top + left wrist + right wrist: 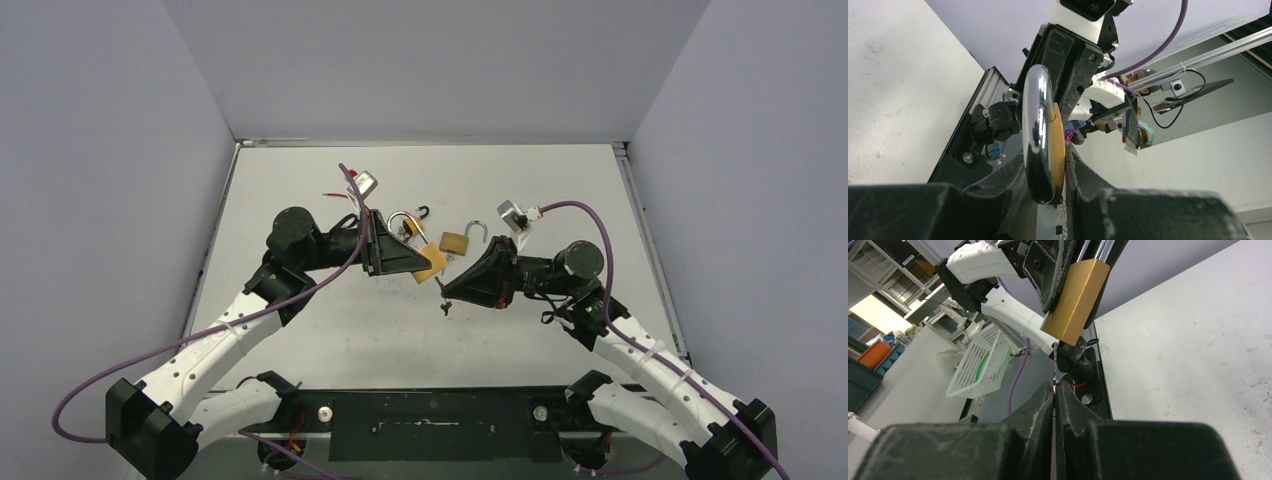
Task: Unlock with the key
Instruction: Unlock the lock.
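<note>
Brass padlock (1075, 302), glossy chrome shackle (1035, 130)

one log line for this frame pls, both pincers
phase: key alignment | left pincer: shut on brass padlock | right pincer: shut on key | key tip at padlock base, insertion not confirmed

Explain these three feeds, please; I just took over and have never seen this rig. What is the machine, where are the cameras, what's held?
Two robot arms are bolted at the near edge of a table. The wide picture looks down from above and behind them; the other two come from a camera on each wrist. The left arm has its jaws shut on a brass padlock. The right arm has its jaws shut on a key, its tip just under that lock's base. A second padlock, shackle open, lies on the table just beyond them.
</note>
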Available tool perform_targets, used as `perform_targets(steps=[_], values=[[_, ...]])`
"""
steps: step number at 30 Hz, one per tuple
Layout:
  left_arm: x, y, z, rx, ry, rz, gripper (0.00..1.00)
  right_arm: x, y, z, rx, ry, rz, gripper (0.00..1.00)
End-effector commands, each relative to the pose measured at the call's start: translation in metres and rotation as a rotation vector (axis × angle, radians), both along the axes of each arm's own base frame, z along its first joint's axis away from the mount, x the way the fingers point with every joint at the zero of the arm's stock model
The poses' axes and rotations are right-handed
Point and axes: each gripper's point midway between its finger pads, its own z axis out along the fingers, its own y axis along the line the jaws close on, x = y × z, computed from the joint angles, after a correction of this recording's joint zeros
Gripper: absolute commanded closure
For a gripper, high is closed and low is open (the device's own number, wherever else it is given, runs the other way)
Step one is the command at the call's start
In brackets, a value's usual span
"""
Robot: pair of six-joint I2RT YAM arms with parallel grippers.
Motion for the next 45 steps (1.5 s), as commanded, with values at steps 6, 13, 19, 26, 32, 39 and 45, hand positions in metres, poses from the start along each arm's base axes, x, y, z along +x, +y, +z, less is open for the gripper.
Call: perform_targets(steps=[6, 13, 19, 26, 32, 39, 45], values=[[-0.007, 0.005, 0.038, -0.086, -0.140, -0.005, 1.00, -0.004, 0.003, 0.025, 0.060, -0.102, 0.021, 1.00], [-0.008, 0.005, 0.034, -0.078, -0.140, -0.012, 1.00, -0.003, 0.005, 0.026, 0.065, -0.107, 0.022, 1.00], [-0.008, 0.005, 0.032, -0.073, -0.141, -0.015, 1.00, -0.002, 0.005, 0.027, 0.065, -0.106, 0.019, 1.00], [-0.008, 0.004, 0.026, -0.053, -0.145, -0.018, 1.00, -0.002, 0.005, 0.026, 0.064, -0.107, 0.016, 1.00], [-0.009, 0.005, 0.023, -0.048, -0.150, -0.024, 1.00, 0.000, 0.006, 0.026, 0.062, -0.102, 0.016, 1.00], [-0.009, 0.005, 0.015, -0.017, -0.169, -0.027, 1.00, 0.000, 0.006, 0.030, 0.072, -0.101, 0.017, 1.00], [-0.010, 0.005, 0.013, -0.015, -0.171, -0.033, 1.00, 0.000, 0.007, 0.031, 0.074, -0.087, 0.024, 1.00]])
